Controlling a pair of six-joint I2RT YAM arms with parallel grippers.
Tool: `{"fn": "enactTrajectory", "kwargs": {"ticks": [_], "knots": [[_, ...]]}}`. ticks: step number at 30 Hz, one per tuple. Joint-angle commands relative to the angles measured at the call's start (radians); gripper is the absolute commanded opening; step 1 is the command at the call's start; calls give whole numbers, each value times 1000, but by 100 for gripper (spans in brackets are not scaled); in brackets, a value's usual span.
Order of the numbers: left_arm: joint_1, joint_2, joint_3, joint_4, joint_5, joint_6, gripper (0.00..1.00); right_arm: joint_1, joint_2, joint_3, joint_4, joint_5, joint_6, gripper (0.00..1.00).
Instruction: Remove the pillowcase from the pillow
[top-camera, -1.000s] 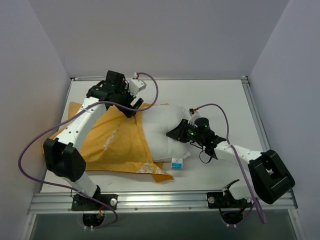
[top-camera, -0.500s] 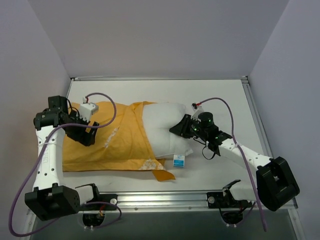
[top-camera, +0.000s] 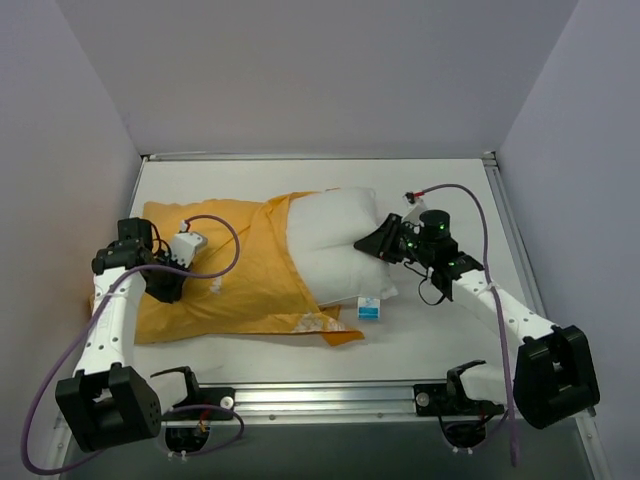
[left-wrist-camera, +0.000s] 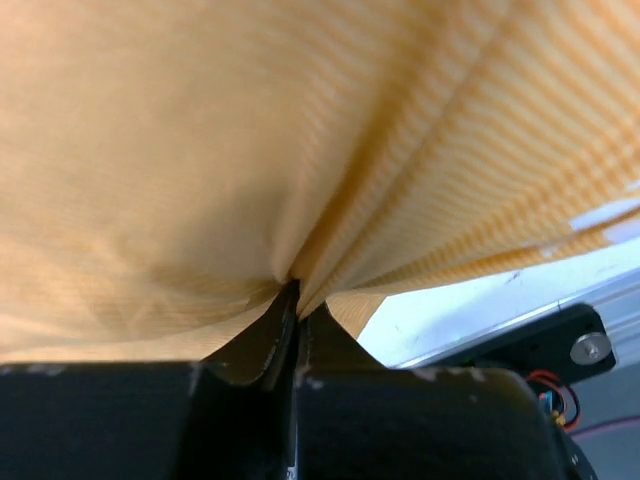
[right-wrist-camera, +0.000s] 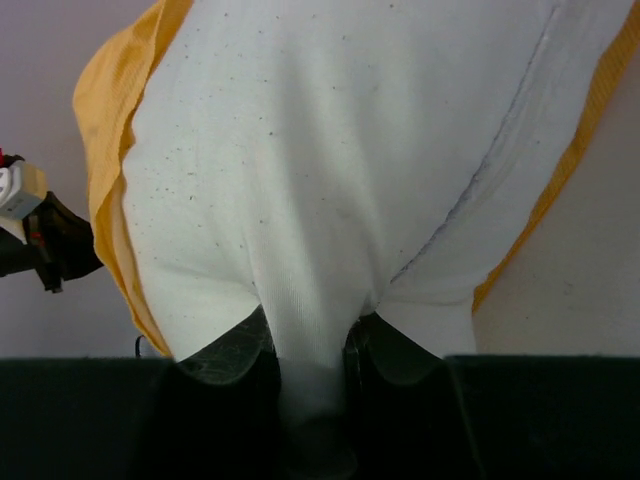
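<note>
Pillowcase (top-camera: 240, 285) half off pillow (top-camera: 335, 240), by left edge of surface (top-camera: 445, 185); open room back & right. L fingers (left-wrist-camera: 252, 345) pinch its fabric; R fingers (right-wrist-camera: 228, 358) clamp pillow's right end.

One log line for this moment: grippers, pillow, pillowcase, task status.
left gripper: shut on pillowcase | right gripper: shut on pillow | pillow: partly out of pillowcase opening | status: removal not yet done

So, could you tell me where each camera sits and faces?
Top external: above and behind the bases, looking down at the table; left arm and right arm show.
Left wrist: faces the pillowcase, pinched in the left gripper.
Right wrist: faces the pillow, pinched in the right gripper.
Shared: top and right wrist both show bared pillow.
</note>
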Motion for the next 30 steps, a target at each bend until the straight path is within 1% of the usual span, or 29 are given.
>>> {"fn": "enactTrajectory", "kwargs": {"ticks": [1,2,3,4,5,6,7,8,10,11,14,15,17,18,19,20,22,23,24,25,26,27,28,30], "knots": [[31,-14,-35,130,-137,17,2,-144,-106,46,36,-32,4,0],[45,-37,-35,137,-149,23,2,-204,-131,54,22,-50,-5,0],[65,-51,-32,144,-154,46,2,-238,-145,67,-9,-79,-9,0],[112,-60,-27,149,-156,61,2,-270,-159,75,-18,-96,-9,0],[137,-70,-23,158,-160,72,2,-333,-187,84,-24,-116,-9,0],[163,-70,-12,179,-168,96,2,-359,-199,93,-38,-147,-8,0],[212,-57,-7,192,-182,109,2,-388,-219,118,-46,-158,-9,0],[238,-47,0,209,-179,129,2,-442,-224,129,-50,-172,-8,0],[289,-4,33,216,-147,141,2,-484,-234,161,-60,-210,-3,0],[336,12,46,216,-130,149,2,-519,-238,169,-60,-224,6,0],[412,87,97,244,-96,149,2,-583,-253,230,-98,-268,-3,0],[427,107,105,264,-102,149,2,-641,-257,250,-133,-277,-17,0],[450,160,120,316,-129,150,2,-695,-265,313,-152,-301,-25,0],[478,174,128,324,-128,150,2,-703,-262,336,-182,-294,-46,0],[490,188,155,322,-117,150,2,-703,-248,354,-189,-300,-45,0],[499,188,172,278,-99,158,2,-703,-244,360,-179,-305,-30,0],[502,152,203,197,40,189,2,-686,-235,353,-191,-285,-44,0],[499,129,203,145,97,210,2,-670,-234,345,-252,-264,-71,0],[477,102,194,135,161,212,2,-648,-233,342,-286,-239,-104,0],[458,57,183,135,171,209,2,-586,-237,336,-314,-204,-156,0],[435,38,157,138,173,193,2,-542,-241,313,-330,-148,-170,0],[414,21,148,135,173,187,2,-496,-241,301,-334,-124,-180,0],[375,-2,142,135,171,181,2,-405,-238,292,-340,-100,-198,0],[349,-11,131,135,163,158,2,-294,-224,287,-378,-17,-226,0]]}}
